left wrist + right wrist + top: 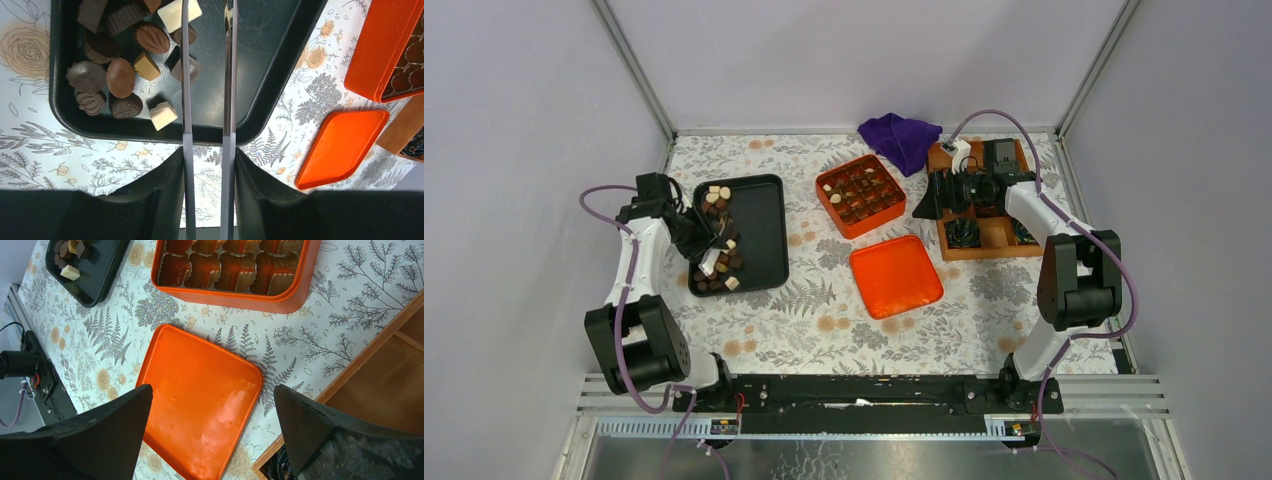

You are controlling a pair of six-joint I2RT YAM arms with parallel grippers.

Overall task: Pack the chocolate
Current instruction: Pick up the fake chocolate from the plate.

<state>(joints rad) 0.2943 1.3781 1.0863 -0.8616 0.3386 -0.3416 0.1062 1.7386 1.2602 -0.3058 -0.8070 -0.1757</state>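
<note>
The chocolate (120,75) lies as a loose heap of small pieces on a black tray (270,60), most of it to the left of the left hand's fingers. The pieces are mixed: smooth milk-brown ovals, a ribbed oval, dark moulded rounds, a caramel-coloured cube and two cream-white squares. One cream square sits just beside the hand's left finger, near the tray's closer rim. A brownish square and a dark oval are partly hidden behind that same finger.

The left hand hangs over the tray with its two thin fingers (185,100) parallel and a narrow gap between them. Only tray floor and parts of a few pieces lying on it show in that gap, so the hand holds nothing. Seen from above, the left arm is folded at the elbow and its wrist turns inward over the tray.

The right hand (212,390) is spread wide, its black fingers (105,435) well apart and empty. Beneath it an orange lid (200,405) lies flat on the flowered tabletop (345,315). Beyond the lid stands an orange box (235,299) whose compartments hold brown crinkled cups; whether they are filled I cannot tell. A wooden tray (385,385) lies to this hand's right. The right arm reaches forward with its wrist bent leftward, the hand above the wooden tray's edge.
</note>
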